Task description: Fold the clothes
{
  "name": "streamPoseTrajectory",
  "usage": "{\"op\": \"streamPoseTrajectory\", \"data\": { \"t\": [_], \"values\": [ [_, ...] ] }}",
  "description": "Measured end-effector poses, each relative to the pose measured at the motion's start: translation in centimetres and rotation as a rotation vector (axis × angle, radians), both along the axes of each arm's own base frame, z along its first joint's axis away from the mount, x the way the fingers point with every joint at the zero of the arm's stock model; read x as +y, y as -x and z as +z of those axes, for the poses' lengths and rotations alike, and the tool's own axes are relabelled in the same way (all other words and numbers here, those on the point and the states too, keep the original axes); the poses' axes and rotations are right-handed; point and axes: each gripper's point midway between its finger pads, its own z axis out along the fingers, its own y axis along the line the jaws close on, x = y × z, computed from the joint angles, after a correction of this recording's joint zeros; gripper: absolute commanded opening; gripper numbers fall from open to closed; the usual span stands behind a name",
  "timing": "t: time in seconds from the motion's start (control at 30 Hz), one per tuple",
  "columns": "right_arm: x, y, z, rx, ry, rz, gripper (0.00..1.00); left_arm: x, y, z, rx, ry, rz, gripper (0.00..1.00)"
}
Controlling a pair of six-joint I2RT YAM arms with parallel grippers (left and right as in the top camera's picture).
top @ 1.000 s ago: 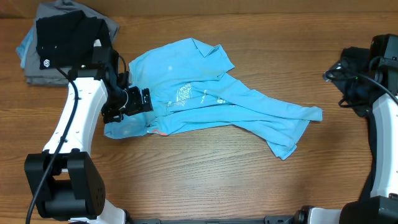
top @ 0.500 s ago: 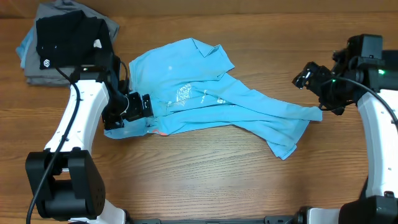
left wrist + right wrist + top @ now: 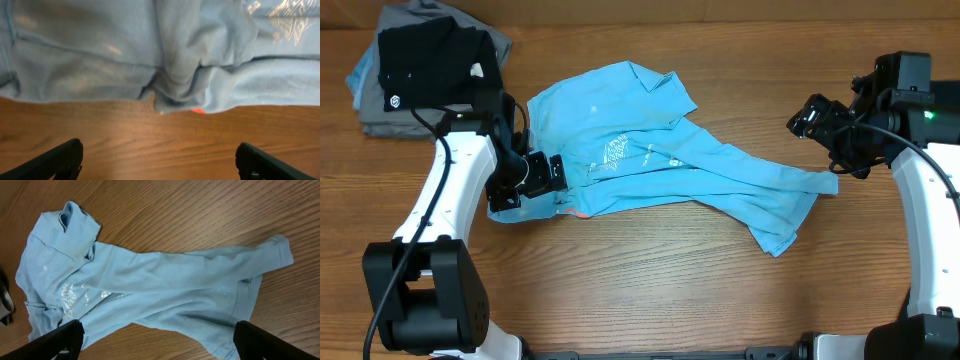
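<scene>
Light blue T-shirt point(image 3: 660, 170) lies crumpled across the middle of the desk point(image 3: 650, 290), lettering up. Left tool point(image 3: 555, 170) hangs released over its left hem. Right tool point(image 3: 817, 122) hovers released near its right end. Black shirt point(image 3: 425, 60) tops grey garments point(image 3: 380, 120) far left.

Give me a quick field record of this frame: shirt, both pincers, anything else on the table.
shirt: light blue T-shirt, crumpled, unfolded, mid-table
print: white lettering facing up
left pincer: open, at the shirt's left edge, holding nothing
right pincer: open, raised near the shirt's right end, holding nothing
other: black shirt on grey garments, far left corner
surface: wooden table
</scene>
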Motion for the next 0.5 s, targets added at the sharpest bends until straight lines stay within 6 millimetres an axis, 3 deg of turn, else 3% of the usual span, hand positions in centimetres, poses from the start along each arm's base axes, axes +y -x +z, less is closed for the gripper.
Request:
{"op": "streamPoseTrajectory", "data": {
  "t": [0.27, 0.5],
  "values": [
    [-0.1, 0.0, -0.2, 0.001, 0.004, -0.002, 1.00, 0.1, -2.5, -0.2, -0.103, -0.003, 0.007, 0.93],
    [-0.2, 0.4, -2.8, 0.037, 0.010, -0.008, 1.00, 0.5, -4.5, 0.0, -0.179, -0.020, 0.065, 0.88]
  ]
}}
